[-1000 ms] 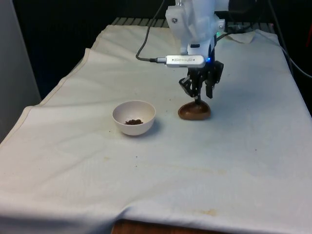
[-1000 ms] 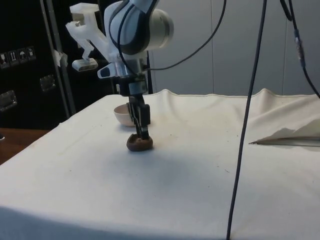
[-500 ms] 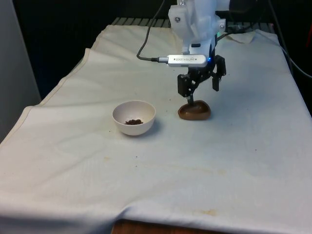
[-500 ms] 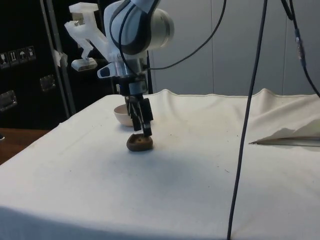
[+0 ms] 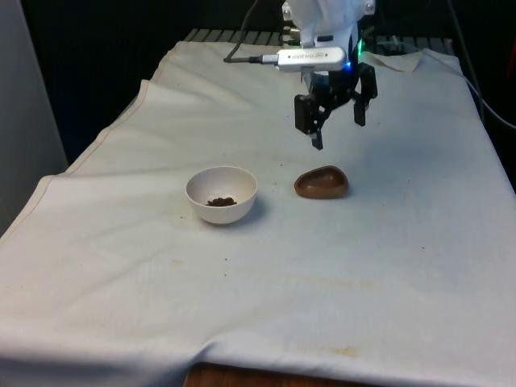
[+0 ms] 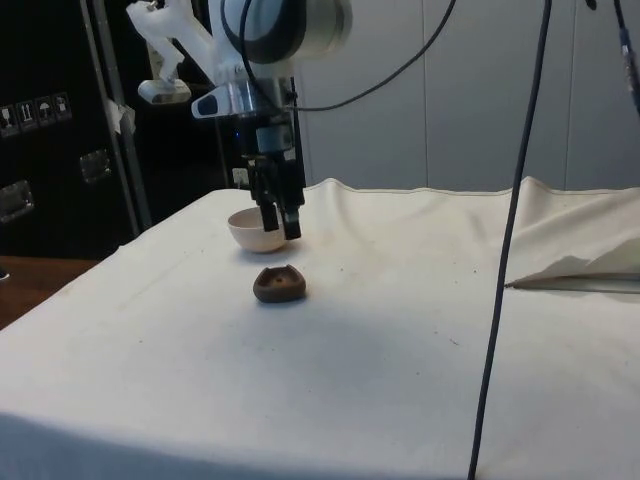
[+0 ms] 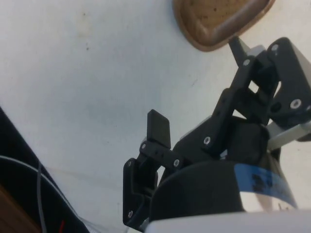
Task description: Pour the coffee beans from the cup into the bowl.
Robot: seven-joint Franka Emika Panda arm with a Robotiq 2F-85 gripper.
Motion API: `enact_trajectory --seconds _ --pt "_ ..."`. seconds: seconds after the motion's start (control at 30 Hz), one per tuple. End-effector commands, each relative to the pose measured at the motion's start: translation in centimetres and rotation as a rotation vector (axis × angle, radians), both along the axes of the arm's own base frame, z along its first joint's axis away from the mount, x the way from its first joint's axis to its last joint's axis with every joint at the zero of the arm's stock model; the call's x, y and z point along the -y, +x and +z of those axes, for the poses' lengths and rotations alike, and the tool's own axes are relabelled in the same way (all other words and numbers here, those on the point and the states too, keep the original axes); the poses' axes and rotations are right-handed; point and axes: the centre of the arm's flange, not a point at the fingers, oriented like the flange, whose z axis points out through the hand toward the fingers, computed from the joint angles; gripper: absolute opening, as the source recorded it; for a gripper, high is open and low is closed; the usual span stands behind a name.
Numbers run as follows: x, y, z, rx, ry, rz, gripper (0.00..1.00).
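Two things sit on the white cloth (image 5: pixel 387 266) of the bench: a small brown cup (image 5: pixel 322 182) and a white bowl (image 5: pixel 222 193). The pincer (image 5: pixel 332 122) hangs in the air above the cup with clear space between them, touching nothing. Its black fingers (image 5: pixel 317 129) are spread wide apart with nothing between them; the wrist view shows the same, one fingertip (image 7: pixel 159 128) well off from the other and the cup (image 7: pixel 218 19) lying on the cloth beyond them.

The cup is upright on the cloth, mouth up, roughly mid-bench and a bit toward the front view's right. From the side view it's a squat brown thing (image 6: pixel 279 284) with a wavy rim, directly under the pincer (image 6: pixel 281 218). I can't tell whether anything is left inside it.

The bowl sits near the cup on the front view's left, apart from it, not touching. There's a little pile of dark coffee beans (image 5: pixel 220 201) in the bottom. In the side view the bowl (image 6: pixel 252 231) is partly hidden behind the fingers.

Writing: there's some small print on the pale bar mounted above the pincer, but it's too tiny to read.
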Motion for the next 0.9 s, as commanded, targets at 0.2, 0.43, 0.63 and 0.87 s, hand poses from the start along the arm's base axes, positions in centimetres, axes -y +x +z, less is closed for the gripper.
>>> enact_trajectory --seconds 0.2,0.43,0.63,0.87 --pt "0.1 -0.4 3.3 0.008 -0.002 0.003 1.00" --pt "0.1 -0.8 5.8 0.014 0.002 0.010 1.00" --pt "0.2 -1.1 7.7 0.020 0.006 0.014 1.00" --pt "0.2 -1.4 8.8 0.020 0.022 0.022 1.00"
